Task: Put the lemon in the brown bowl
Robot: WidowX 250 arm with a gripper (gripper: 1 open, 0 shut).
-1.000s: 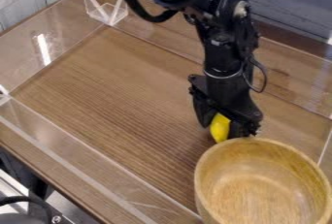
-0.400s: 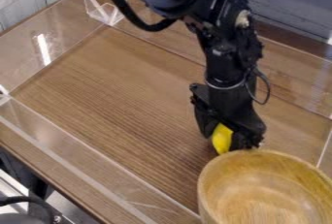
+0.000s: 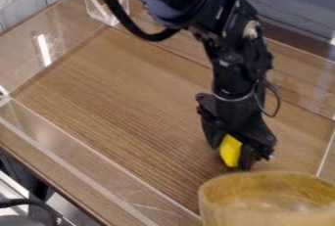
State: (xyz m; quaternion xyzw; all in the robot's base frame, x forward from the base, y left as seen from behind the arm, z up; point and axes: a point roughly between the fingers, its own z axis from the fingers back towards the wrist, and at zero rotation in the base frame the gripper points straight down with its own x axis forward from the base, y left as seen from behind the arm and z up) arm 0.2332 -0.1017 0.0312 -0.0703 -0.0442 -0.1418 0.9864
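Observation:
The lemon [image 3: 232,152] is small and bright yellow, and sits between the black fingers of my gripper [image 3: 237,158], low over the wooden table. The gripper points straight down and its jaws are closed against the lemon's sides. The brown bowl [image 3: 252,179] is a wide light wooden bowl at the bottom right, partly cut off by the frame edge. Its far rim lies just in front of the gripper, very close to the fingers; I cannot tell whether they touch.
Clear acrylic walls [image 3: 39,49] ring the wooden tabletop [image 3: 118,103], and one runs close along the right side [image 3: 322,157]. A small clear stand [image 3: 105,10] is at the back left. The black arm [image 3: 197,15] reaches in from the top.
The gripper has moved toward the front right with the lemon between its fingers. The brown bowl has tipped, with its near side raised, and less of it shows now.

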